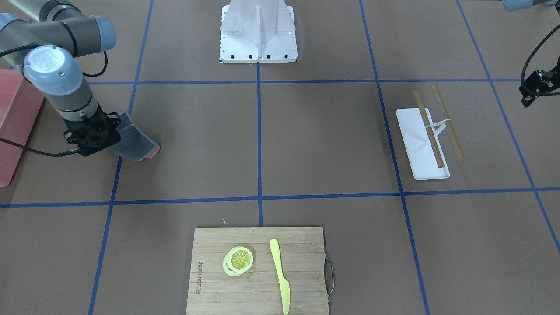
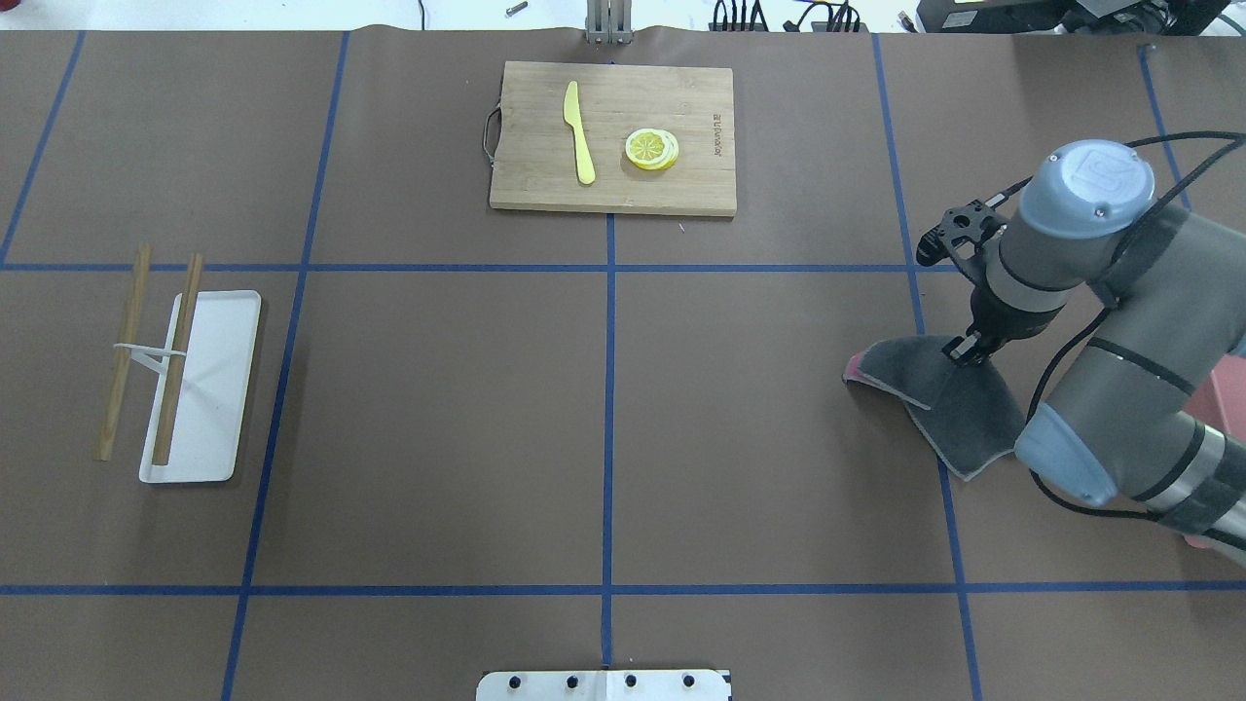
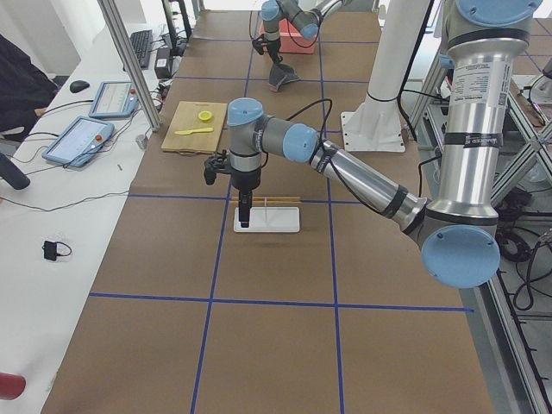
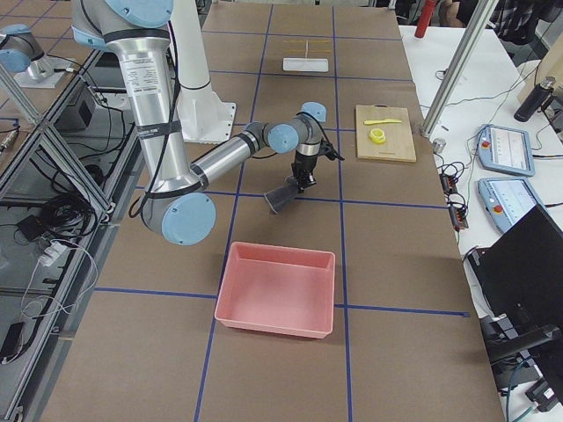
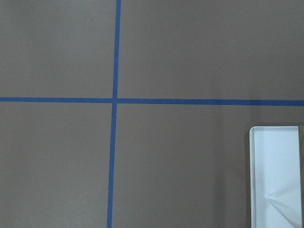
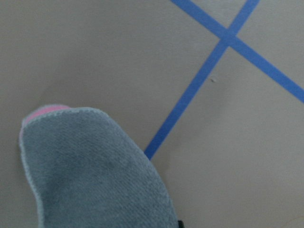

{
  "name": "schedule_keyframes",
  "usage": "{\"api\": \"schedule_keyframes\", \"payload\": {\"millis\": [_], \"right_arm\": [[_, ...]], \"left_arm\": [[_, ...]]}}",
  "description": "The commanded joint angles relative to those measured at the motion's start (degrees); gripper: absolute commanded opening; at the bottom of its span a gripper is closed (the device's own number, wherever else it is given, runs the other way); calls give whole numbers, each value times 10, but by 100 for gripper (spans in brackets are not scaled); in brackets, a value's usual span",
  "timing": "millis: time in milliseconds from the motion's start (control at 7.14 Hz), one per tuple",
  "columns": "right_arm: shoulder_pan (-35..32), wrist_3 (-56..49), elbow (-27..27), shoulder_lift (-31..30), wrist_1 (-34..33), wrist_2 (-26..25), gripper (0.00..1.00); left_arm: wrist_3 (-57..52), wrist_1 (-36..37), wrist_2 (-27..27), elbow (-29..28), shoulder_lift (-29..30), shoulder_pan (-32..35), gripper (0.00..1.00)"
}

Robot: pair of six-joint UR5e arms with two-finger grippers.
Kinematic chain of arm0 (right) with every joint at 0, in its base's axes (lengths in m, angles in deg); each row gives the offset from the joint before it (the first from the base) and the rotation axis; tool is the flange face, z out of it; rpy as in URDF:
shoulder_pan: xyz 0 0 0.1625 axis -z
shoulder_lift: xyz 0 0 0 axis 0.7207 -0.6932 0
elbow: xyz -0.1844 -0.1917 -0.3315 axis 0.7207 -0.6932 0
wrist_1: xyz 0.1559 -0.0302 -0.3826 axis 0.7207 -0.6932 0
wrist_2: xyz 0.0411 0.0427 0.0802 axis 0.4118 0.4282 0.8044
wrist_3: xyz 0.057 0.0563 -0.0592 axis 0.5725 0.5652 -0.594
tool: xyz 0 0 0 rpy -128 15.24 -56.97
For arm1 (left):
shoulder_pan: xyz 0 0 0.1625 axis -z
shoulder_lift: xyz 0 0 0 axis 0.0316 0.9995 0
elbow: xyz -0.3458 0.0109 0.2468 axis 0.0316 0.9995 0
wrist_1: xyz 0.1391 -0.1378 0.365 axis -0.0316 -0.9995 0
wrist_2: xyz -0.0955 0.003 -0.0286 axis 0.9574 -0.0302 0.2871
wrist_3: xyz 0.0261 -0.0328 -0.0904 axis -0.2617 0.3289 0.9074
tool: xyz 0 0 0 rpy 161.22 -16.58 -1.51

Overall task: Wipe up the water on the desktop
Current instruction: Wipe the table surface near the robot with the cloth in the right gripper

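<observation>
The brown desktop (image 2: 759, 419) is crossed by blue tape lines; I can make out no water on it. My right gripper (image 2: 964, 349) is shut on a grey cloth (image 2: 934, 389) with a pink underside. The cloth hangs down and its lower end touches the desktop by a tape line. It also shows in the front view (image 1: 135, 142) and fills the lower left of the right wrist view (image 6: 95, 171). My left gripper (image 1: 536, 89) hangs high at the table's left end near the white tray (image 5: 278, 175). Its fingers are not clear.
A bamboo cutting board (image 2: 613, 136) with lemon slices (image 2: 652, 149) and a yellow knife (image 2: 579, 131) lies at the far middle. The white tray (image 2: 200, 389) carries a rack with two wooden bars. A pink bin (image 4: 277, 288) sits by the right arm. The robot base (image 1: 258, 33) stands mid-table.
</observation>
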Motion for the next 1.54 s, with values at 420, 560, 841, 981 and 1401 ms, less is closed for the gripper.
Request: {"api": "schedule_keyframes", "payload": {"millis": [420,560,841,981,1401], "right_arm": [[-105,-124,-146,72,4,13,0],[-98,-119,-137,67,7,18,0],[-69,-114,-94,25,7,68,0],[-48,-94,-52,-12,7,74,0],[36,9,79,-106,8,103,0]], "left_arm": [[0,0,-1,-22,-1,2,98],[-1,0,-1,-25,0,5,98],[-1,-7,-1,-32,2,12,98],[-1,-7,-1,-34,4,13,98],[-1,-7,-3,-37,7,16,98]]}}
